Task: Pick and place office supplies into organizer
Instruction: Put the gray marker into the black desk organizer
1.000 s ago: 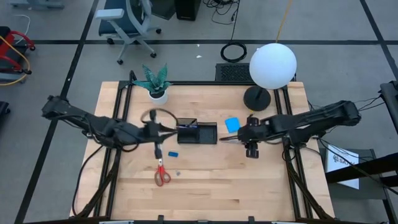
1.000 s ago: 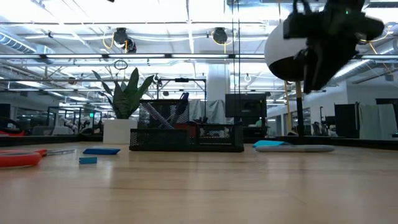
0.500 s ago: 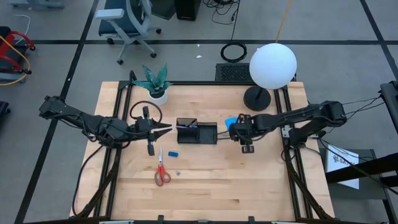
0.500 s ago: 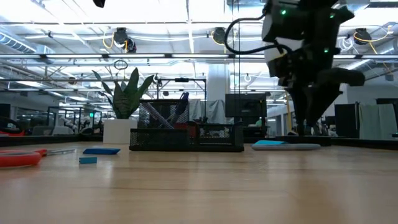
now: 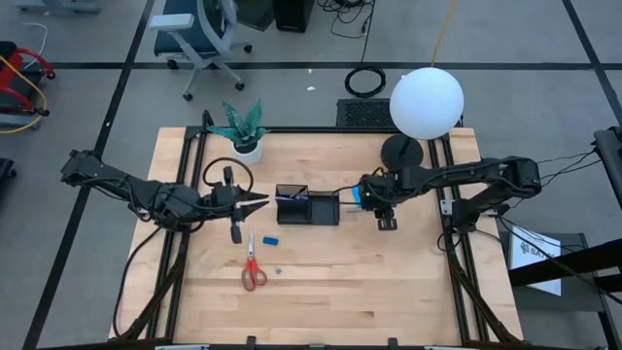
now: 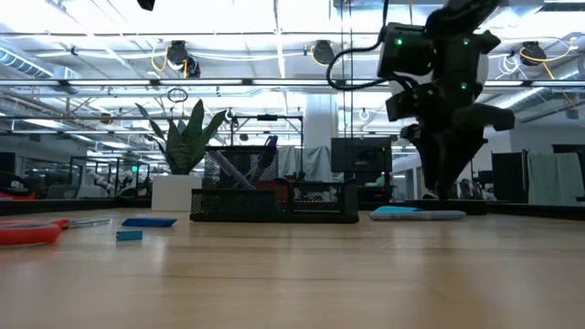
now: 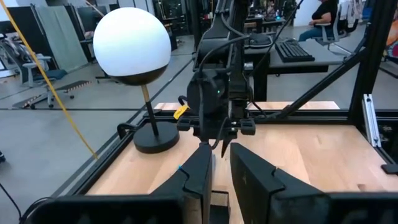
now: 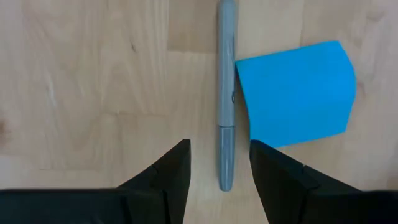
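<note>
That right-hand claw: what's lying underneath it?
Under the right gripper, between its open jaws, lies a grey pen on bare wood, beside a blue note pad. The pen's end is cut off from view.

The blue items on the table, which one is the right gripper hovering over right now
The bright blue note pad, lying beside a grey pen just right of the organizer. The right gripper hangs open above it; the other blue pieces lie near the scissors.
</note>
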`<state>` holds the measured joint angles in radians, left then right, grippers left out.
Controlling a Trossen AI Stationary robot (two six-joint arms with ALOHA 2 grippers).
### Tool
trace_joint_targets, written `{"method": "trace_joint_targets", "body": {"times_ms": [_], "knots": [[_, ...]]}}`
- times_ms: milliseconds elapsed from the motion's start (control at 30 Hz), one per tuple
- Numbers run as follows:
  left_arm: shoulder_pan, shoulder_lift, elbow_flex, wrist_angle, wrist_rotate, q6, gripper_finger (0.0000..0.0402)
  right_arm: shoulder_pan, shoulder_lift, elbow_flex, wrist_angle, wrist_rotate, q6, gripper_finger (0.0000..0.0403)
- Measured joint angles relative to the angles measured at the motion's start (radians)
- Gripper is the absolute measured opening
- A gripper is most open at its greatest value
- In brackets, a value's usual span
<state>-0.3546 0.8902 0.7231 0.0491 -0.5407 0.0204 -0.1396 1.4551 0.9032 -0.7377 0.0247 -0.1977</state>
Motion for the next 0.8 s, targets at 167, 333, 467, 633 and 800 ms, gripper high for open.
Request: {"method": "trace_joint_targets", "body": {"times_ms": [167,333,467,633,800], "knots": [[0.0,0.0,0.0,0.0,0.0,0.0,0.0067,-0.032,0.0,-0.058,0.048,-0.001,-0.029,0.0155],[0.0,0.0,0.0,0.001,0.0,0.0,0.0067,-0.061,0.0,-0.135,0.115,-0.005,-0.035,0.0155],[0.0,0.0,0.0,0.007,0.0,0.0,0.0067,-0.072,-0.004,-0.204,0.193,-0.062,-0.042,0.0154],[0.0,0.0,0.0,0.007,0.0,0.0,0.0067,-0.069,-0.004,-0.238,0.211,-0.074,0.005,0.0124],[0.0,0.0,0.0,0.007,0.0,0.0,0.0067,-0.068,-0.003,-0.239,0.212,-0.084,0.026,0.0049]]}}
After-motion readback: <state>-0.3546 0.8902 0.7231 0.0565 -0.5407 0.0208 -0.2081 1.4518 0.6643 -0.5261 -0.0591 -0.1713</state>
